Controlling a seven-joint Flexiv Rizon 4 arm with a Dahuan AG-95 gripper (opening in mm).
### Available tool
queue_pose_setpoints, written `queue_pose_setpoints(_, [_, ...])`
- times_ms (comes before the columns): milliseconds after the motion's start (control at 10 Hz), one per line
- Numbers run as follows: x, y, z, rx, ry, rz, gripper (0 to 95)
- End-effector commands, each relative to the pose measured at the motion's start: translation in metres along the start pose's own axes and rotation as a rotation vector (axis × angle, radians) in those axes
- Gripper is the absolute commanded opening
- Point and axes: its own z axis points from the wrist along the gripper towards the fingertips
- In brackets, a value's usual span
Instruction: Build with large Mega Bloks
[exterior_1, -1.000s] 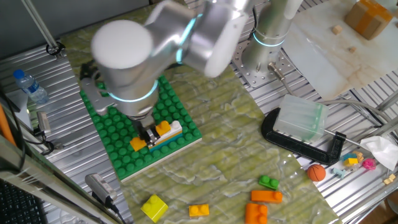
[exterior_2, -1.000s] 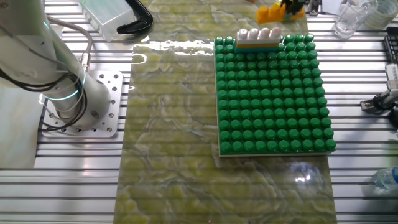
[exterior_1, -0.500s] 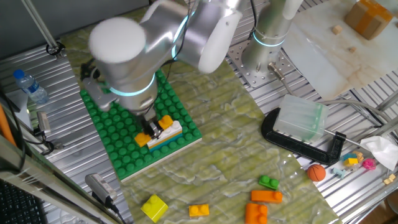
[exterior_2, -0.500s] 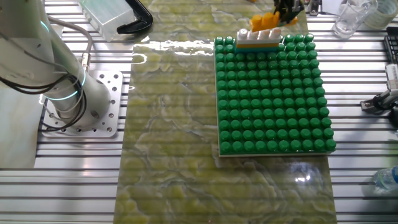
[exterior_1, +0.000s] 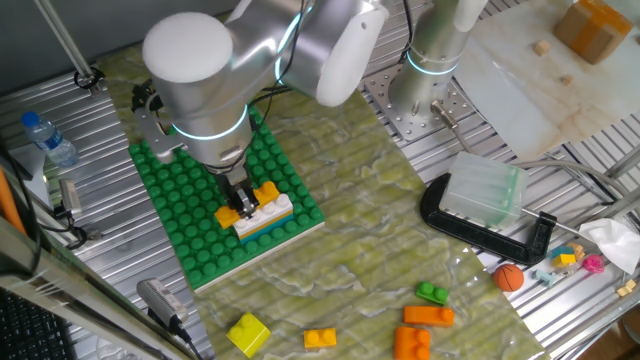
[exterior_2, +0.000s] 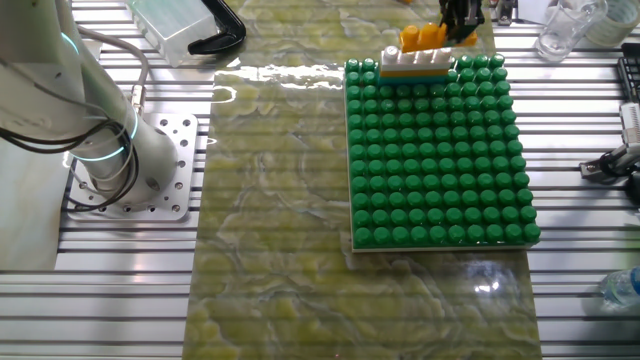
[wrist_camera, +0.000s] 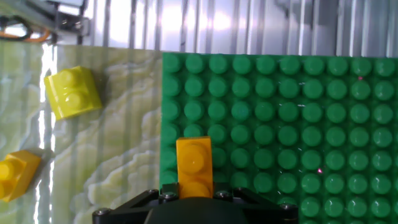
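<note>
My gripper (exterior_1: 243, 198) is shut on an orange Mega Blok (wrist_camera: 194, 163), which shows between the black jaws at the bottom of the hand view. It hangs at the top of a short stack, a white brick (exterior_2: 415, 57) over orange and teal layers, at the edge of the green studded baseplate (exterior_1: 195, 235). In the other fixed view the orange Mega Blok (exterior_2: 424, 37) sits right at the white studs; whether it touches them I cannot tell. The gripper (exterior_2: 460, 14) rises out of frame there.
Loose bricks lie on the mat near the front: yellow (exterior_1: 247, 333), orange (exterior_1: 320, 339), more orange (exterior_1: 428, 316) and green (exterior_1: 432, 293). A clear box in a black clamp (exterior_1: 483, 192) and an orange ball (exterior_1: 509, 276) are at the right. A water bottle (exterior_1: 48, 138) stands left.
The gripper has carried the orange brick down and across until it sits right over the white brick of the stack. The stack and loose bricks have not moved.
</note>
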Motion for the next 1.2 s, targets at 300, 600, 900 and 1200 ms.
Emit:
queue_pose_setpoints(300, [0.011, 0.002, 0.012, 0.004, -0.012, -0.022, 0.0])
queue_pose_setpoints(600, [0.011, 0.003, 0.015, 0.005, -0.012, -0.025, 0.0])
queue_pose_setpoints(900, [0.012, 0.006, 0.021, 0.009, -0.014, -0.021, 0.0])
queue_pose_setpoints(1200, [0.013, 0.006, 0.022, 0.01, -0.011, -0.021, 0.0])
